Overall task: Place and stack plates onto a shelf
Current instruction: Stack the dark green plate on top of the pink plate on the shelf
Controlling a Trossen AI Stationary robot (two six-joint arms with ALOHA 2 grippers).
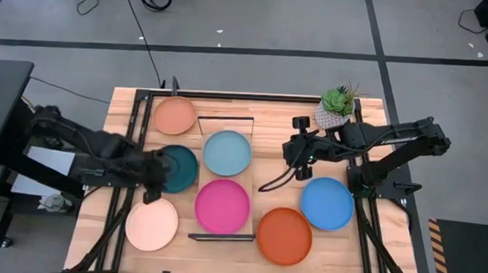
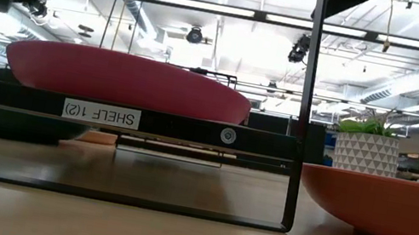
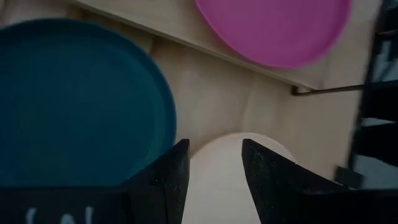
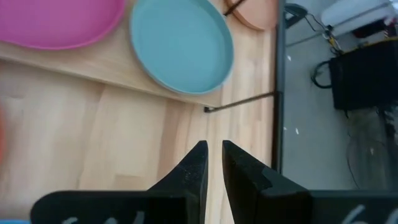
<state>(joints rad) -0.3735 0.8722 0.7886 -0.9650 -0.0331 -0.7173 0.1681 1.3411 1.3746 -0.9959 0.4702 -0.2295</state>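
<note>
The shelf (image 1: 259, 166) stands mid-table and carries the light blue plate (image 1: 226, 152) and the magenta plate (image 1: 222, 206). On the table to its left lie the terracotta plate (image 1: 175, 115), dark teal plate (image 1: 178, 168) and pale peach plate (image 1: 151, 224). To its right lie the red-orange plate (image 1: 285, 236) and bright blue plate (image 1: 327, 203). No grey plate shows. My left gripper (image 1: 151, 190) is open over the pale peach plate's rim (image 3: 214, 162), beside the teal plate (image 3: 74, 99). My right gripper (image 1: 291, 156) is shut and empty, right of the light blue plate (image 4: 180, 46).
A potted plant (image 1: 336, 108) stands at the table's far right corner. The shelf's thin black frame (image 2: 306, 109) rises at its corners and ends. A dark cable (image 1: 275, 180) hangs from my right arm between the shelf and the bright blue plate. Bare wood shows near the right gripper (image 4: 124, 143).
</note>
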